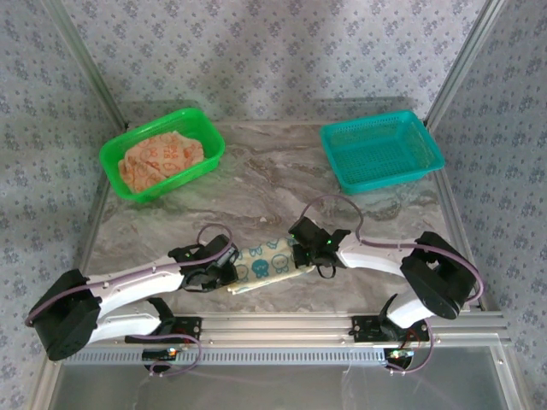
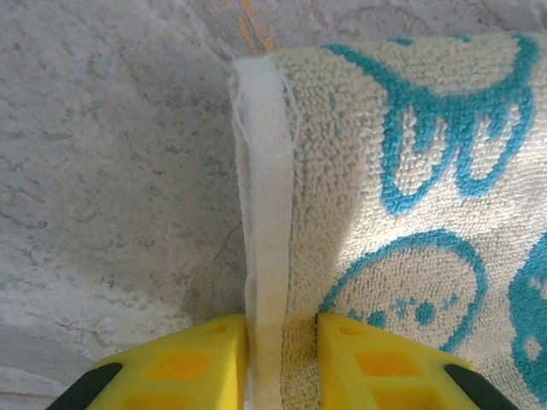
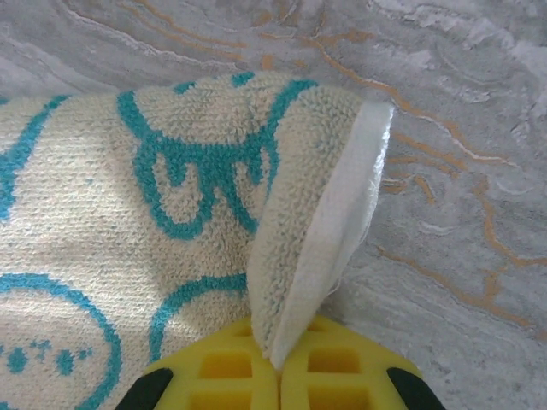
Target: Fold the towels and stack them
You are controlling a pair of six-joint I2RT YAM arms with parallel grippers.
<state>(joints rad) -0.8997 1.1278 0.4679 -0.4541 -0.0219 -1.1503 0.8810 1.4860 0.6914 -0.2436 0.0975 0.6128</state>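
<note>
the near towel (image 1: 267, 263) lies on the bench (image 1: 273, 184) by the middle of its near edge, between the two hands: the left hand (image 1: 224, 272) on its left end, the right hand (image 1: 301, 248) on its right end. the left basket (image 1: 109, 164) sits at the far left corner with the crumpled towel (image 1: 162, 158) in it; the right basket (image 1: 380, 152) sits at the far right corner.

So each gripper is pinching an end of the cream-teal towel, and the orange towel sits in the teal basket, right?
Not quite: the orange towel sits in the green basket, as the top external view shows. And only the right gripper pinches an end of the cream-teal towel; the left gripper's fingers are apart at the other end.
</note>
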